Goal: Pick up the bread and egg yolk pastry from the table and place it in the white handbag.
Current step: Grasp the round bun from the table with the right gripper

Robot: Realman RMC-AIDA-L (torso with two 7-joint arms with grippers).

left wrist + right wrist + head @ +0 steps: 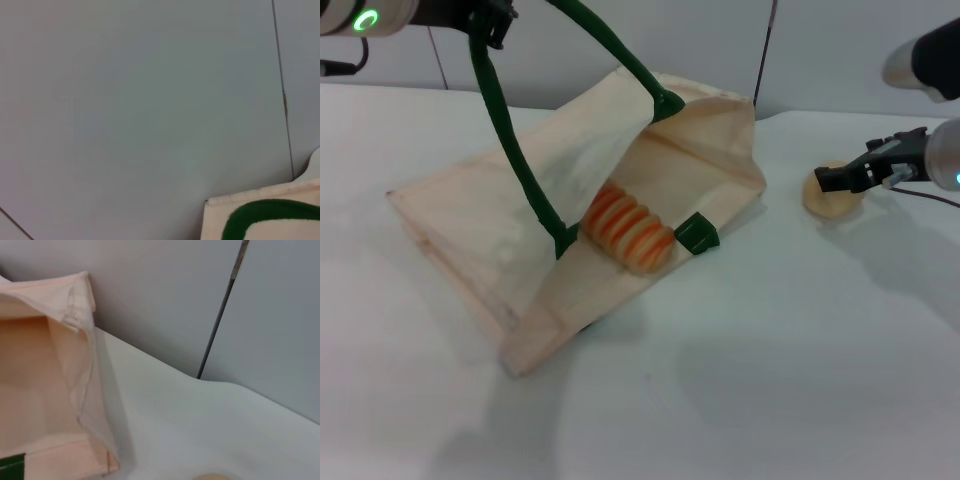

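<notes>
**One loaf in the bag, one pastry at the right pincer**

Head view: one white handbag (500, 230) lies on the white worktop (770, 380) with its mouth held open. The left pincer (490, 25), at the top left corner, is closed on one of the bag's two green handles (505, 130), pulling it upward; the other handle shows only as a short green tab (697, 234) at the bag's mouth. One bread (627, 232), striped orange, rests inside the open mouth. One egg yolk pastry (828, 198) sits on the worktop to the right, well apart from the bag. The right pincer (835, 180) is at the pastry, touching or just over it; whether its fingers grip it I cannot tell.

Left wrist view: a corner of the bag (265, 220) with a green handle curve (260, 215), and a grey wall (140, 110) behind.

Right wrist view: the bag's open side (45, 380), the worktop (200, 430), and the top edge of the pastry (212, 477).
</notes>
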